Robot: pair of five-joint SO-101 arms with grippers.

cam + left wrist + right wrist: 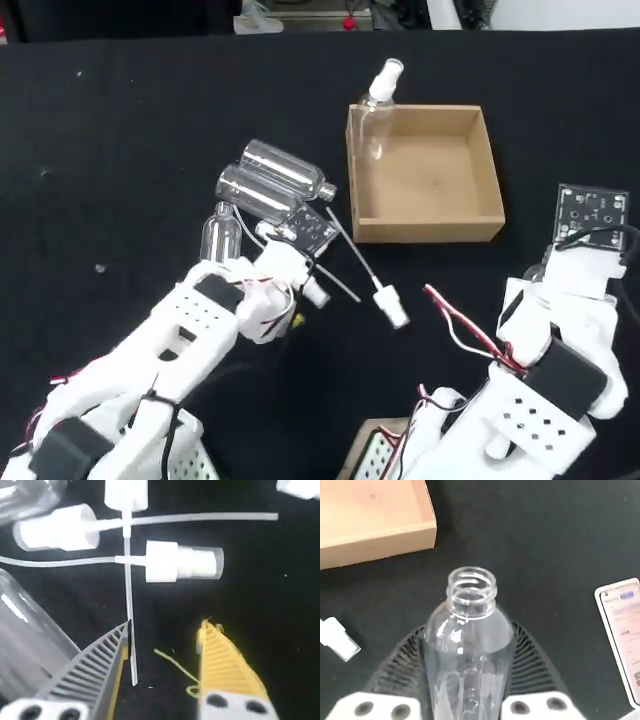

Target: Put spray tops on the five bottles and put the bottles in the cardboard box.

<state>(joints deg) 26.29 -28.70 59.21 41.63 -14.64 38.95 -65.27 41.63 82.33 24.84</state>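
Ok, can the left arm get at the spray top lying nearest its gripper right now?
Probably yes: the left gripper is open and the spray top lies uncovered just ahead of it, with only a thin tube running beside one finger.

The right gripper [470, 630] clasps a clear bottle [470, 665] by its body, one dark ribbed finger pressed against each side, and the bottle's threaded neck is open with no top on it. Past the mouth of the bottle a corner of the cardboard box [375, 545] sits on the black table [545, 540]. A white spray top [337, 639] lies apart to one side of the bottle, a phone [622, 630] to the other
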